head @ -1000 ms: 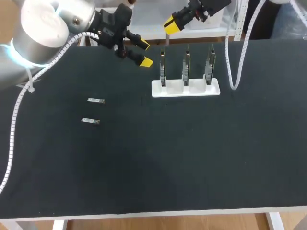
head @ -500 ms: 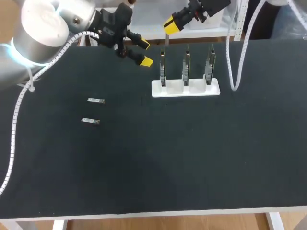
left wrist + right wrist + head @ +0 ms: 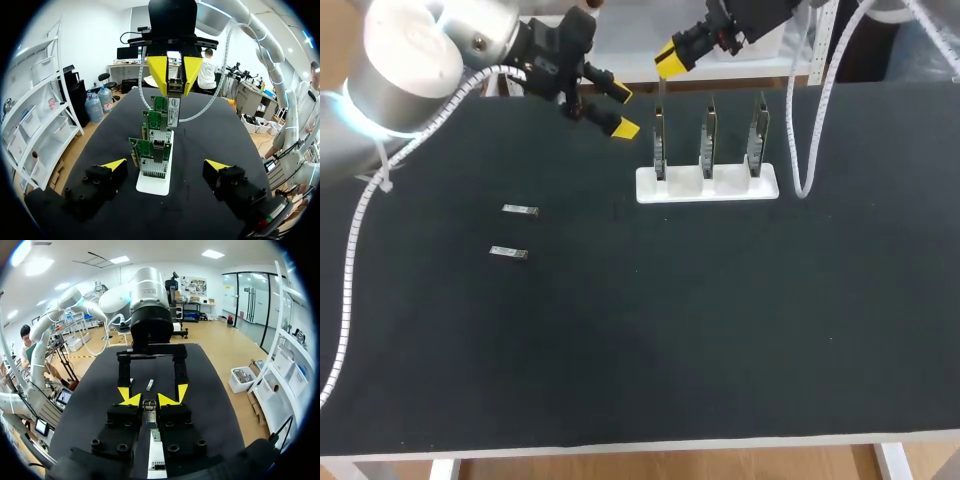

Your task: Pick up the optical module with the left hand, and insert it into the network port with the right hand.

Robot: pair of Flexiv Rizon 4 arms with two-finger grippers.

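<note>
At upper middle, right pincer closed narrow on a slim, boxy metal optical module, hanging upright just above the leftmost of three green cards. Cards upright in a white slotted holder. At upper left, left pincer spread wide, gripping nothing. At left on the matte black table, two loose modules, flat and silvery.

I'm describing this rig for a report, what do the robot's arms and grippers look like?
The left arm and right arm are rounded silver-grey, with white spiral-wrapped cables alongside. The left gripper and right gripper are black, with yellow wedge-shaped fingertips.
</note>
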